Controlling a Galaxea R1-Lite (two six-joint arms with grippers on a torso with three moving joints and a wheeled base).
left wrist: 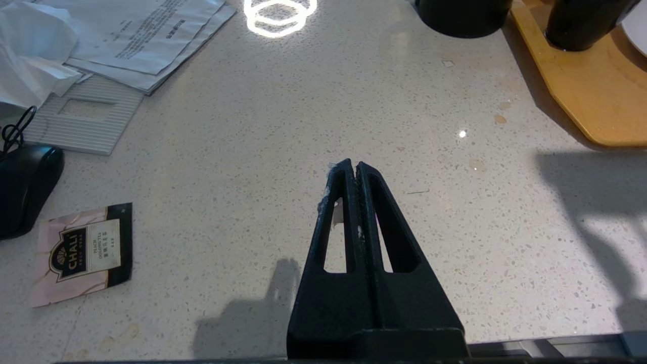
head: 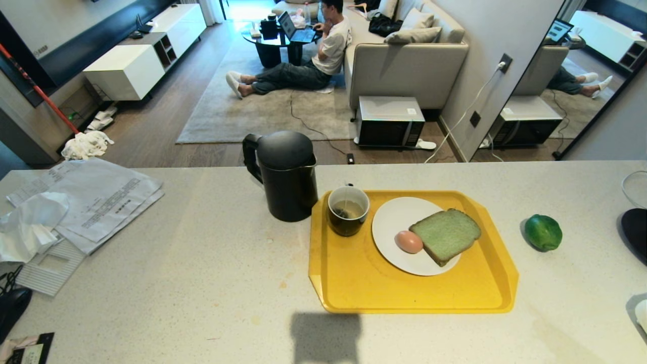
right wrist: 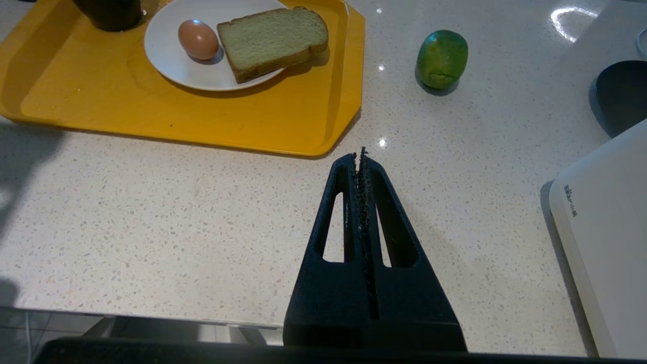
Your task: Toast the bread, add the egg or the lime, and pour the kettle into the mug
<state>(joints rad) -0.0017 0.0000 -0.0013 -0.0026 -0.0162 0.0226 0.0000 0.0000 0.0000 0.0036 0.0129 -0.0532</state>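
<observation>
A pale green bread slice [head: 445,234] [right wrist: 273,39] and a pinkish-brown egg [head: 408,241] [right wrist: 198,39] lie on a white plate [head: 394,215] on a yellow tray [head: 354,283]. The dark mug [head: 348,210], liquid and a tea bag inside, stands on the tray's far left corner. The black kettle [head: 285,174] stands on the counter just left of the tray. The lime [head: 543,232] [right wrist: 442,57] rests on the counter right of the tray. Neither arm shows in the head view. My left gripper [left wrist: 353,166] is shut and empty over bare counter. My right gripper [right wrist: 360,155], shut and empty, hovers near the tray's front right corner.
Papers [head: 96,199] and a tissue lie at the counter's left, with a tea-bag packet [left wrist: 83,253] and a black mouse [left wrist: 25,187]. A white appliance [right wrist: 606,227] and a black object [head: 636,232] sit at the right. A person sits on the floor beyond the counter.
</observation>
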